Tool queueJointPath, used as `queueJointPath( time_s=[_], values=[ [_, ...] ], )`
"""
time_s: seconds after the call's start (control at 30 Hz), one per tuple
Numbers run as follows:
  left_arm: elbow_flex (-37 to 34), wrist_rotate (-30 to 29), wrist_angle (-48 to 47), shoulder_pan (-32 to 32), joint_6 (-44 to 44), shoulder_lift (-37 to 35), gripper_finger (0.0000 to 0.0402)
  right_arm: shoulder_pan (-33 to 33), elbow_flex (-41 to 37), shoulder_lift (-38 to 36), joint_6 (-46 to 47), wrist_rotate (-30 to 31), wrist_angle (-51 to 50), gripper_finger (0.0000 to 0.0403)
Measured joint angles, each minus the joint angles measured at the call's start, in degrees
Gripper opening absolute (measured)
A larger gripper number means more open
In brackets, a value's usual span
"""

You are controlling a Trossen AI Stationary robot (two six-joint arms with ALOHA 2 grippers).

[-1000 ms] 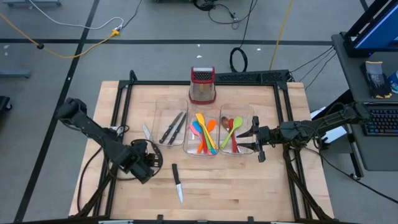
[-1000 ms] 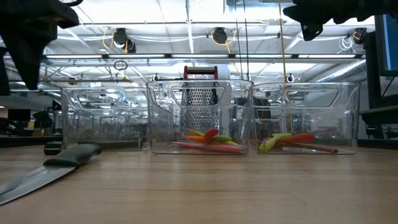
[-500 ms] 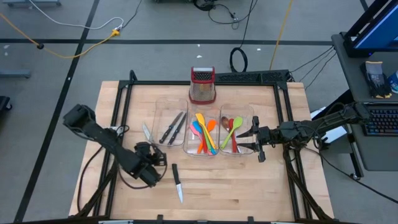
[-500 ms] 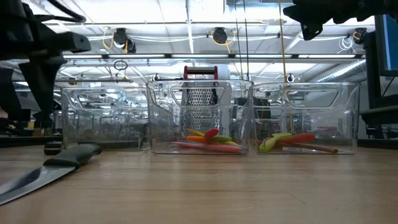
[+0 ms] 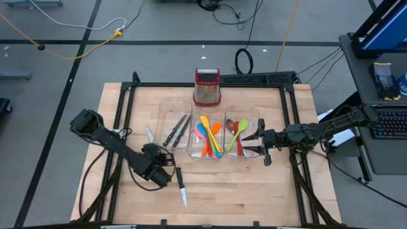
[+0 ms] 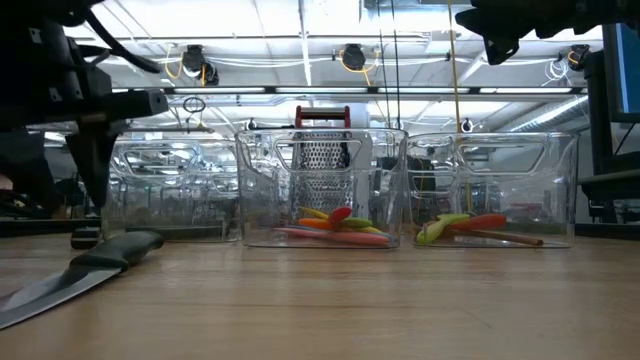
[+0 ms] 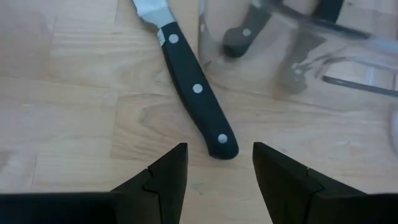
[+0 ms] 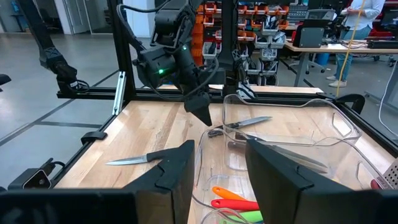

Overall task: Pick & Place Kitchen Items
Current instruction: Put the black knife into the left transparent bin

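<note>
Left wrist view shows the left tool (image 7: 214,165) open and empty, its two fingers standing on both sides of the butt of a black-handled knife (image 7: 196,90) that lies flat on the desk (image 7: 68,118), just beside the wall of the left clear bin (image 7: 280,68). A second loose knife (image 5: 181,186) lies nearer the desk's front edge.

The knife looks stiff, rather light and thin, with a smooth riveted handle. Probably the best place to take it is across the handle, near the middle rivet, so it does not tip; the steel blade is slippery and sharp. Because it lies flat, the fingers must go down almost to the wood.

The bin wall stands very near the handle and may block one finger. Two knives already rest in that bin; the coloured spoons and spatulas (image 5: 210,137) fill the middle and right bins. The box grater (image 5: 206,87) stands behind them. The right tool (image 5: 259,143) waits open and empty at the right bin.
</note>
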Motion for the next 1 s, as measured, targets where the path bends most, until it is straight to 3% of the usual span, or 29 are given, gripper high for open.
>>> queueJointPath(
  time_s=[1.0],
  values=[
    [-2.0, -1.7, 0.6, 1.8, -2.2, 1.0, 0.0184, 0.0, 0.0, 0.0, 0.0, 0.0, 0.0, 0.0134]
  ],
)
